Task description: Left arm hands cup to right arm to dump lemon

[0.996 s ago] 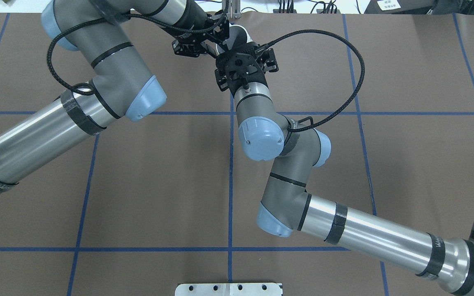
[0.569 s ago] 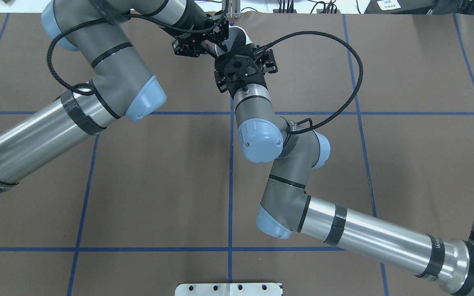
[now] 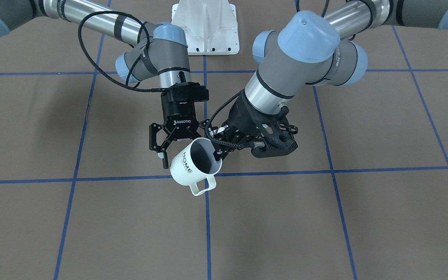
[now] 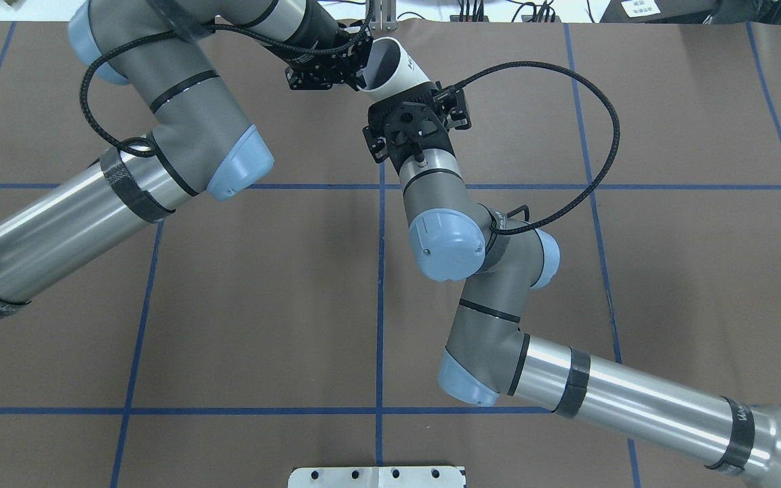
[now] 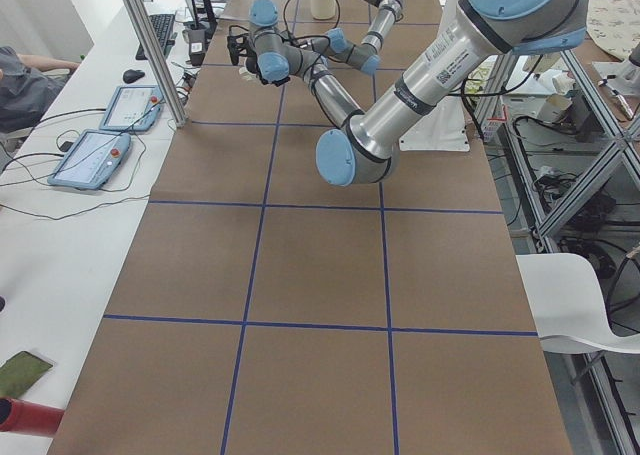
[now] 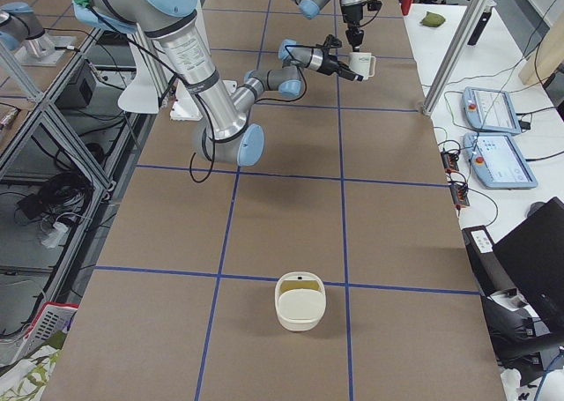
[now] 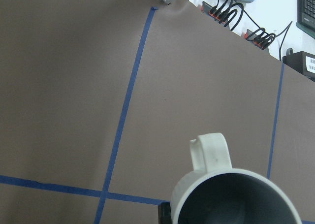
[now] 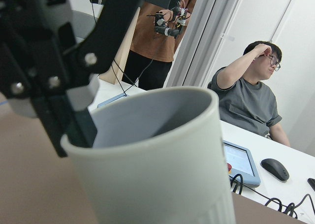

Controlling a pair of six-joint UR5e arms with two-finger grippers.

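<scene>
Exterior front-facing view gives us the handover in mid-air. The cup [image 3: 184, 171] hangs tilted above the table [image 3: 91, 217], with the left gripper [image 3: 219, 154] clamped on its rim wall. The right gripper [image 3: 180, 149] has just let it go and must back away. The cup lies directly ahead of that gripper's fingertips, its body between wide-spread jaws, with one finger just beside the ribbed wall and not visibly pressing. The cup's long axis slants, its mouth tipped toward the left gripper, and the squarish handle [image 3: 202, 187] sits on the side away from both. We judge the white ribbed ceramic hard and slick, so the left pads must keep their hold. No lemon shows in the dark grey inside.
</scene>
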